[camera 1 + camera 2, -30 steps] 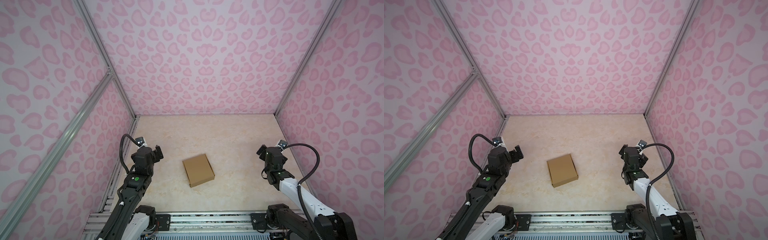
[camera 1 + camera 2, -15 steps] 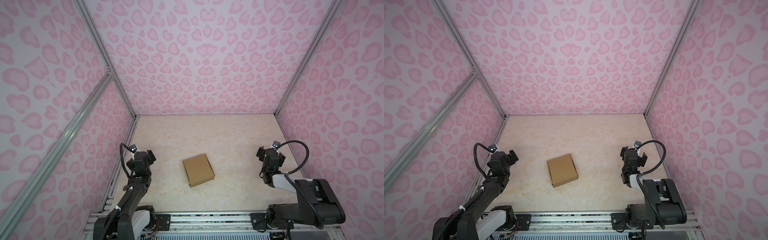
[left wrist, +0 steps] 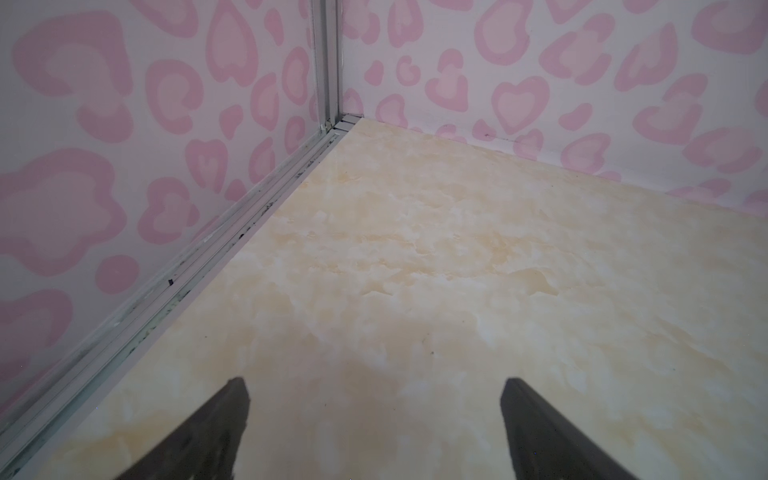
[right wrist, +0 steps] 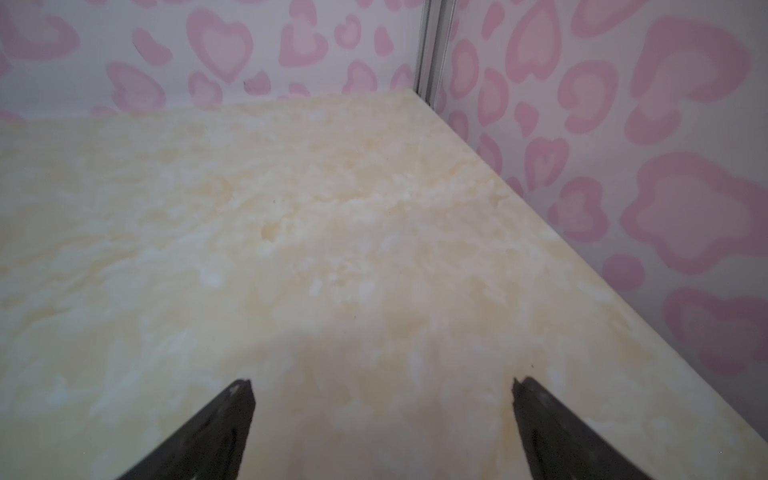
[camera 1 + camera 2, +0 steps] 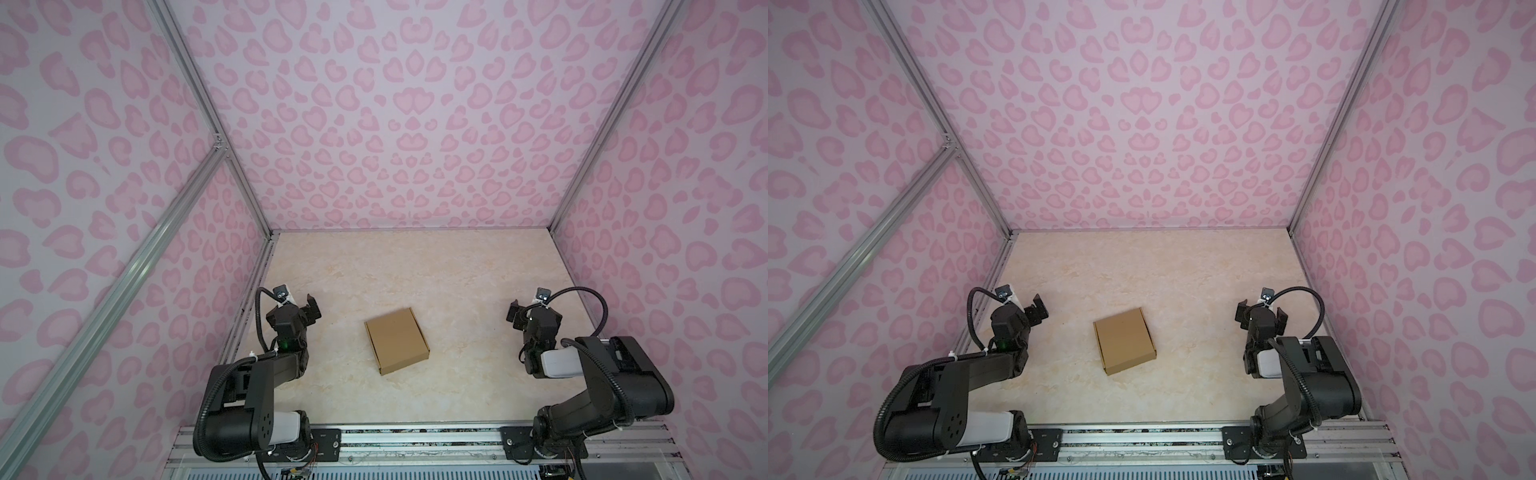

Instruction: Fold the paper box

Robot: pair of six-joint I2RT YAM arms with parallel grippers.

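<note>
The paper box [image 5: 397,347] [image 5: 1124,347] is a brown cardboard mailer, folded shut and lying flat at a slight angle in the middle of the table, in both top views. My left gripper [image 5: 301,308] [image 5: 1026,308] hovers well to its left, near the left wall, open and empty. My right gripper [image 5: 534,311] [image 5: 1261,311] hovers well to its right, also open and empty. In the wrist views, the left gripper [image 3: 376,384] and the right gripper [image 4: 382,384] each show two dark fingertips wide apart over bare table. The box is out of both wrist views.
Pink heart-patterned walls [image 5: 415,124] close in the beige marble table [image 5: 415,266] on three sides, with aluminium posts [image 5: 257,208] in the corners. A metal rail [image 5: 415,436] carrying both arm bases runs along the front edge. The folded arms stand over the front corners.
Both arms have folded back toward the front rail, their elbows rising into view. The grippers stay open near the table's sides. The box has not moved.
</note>
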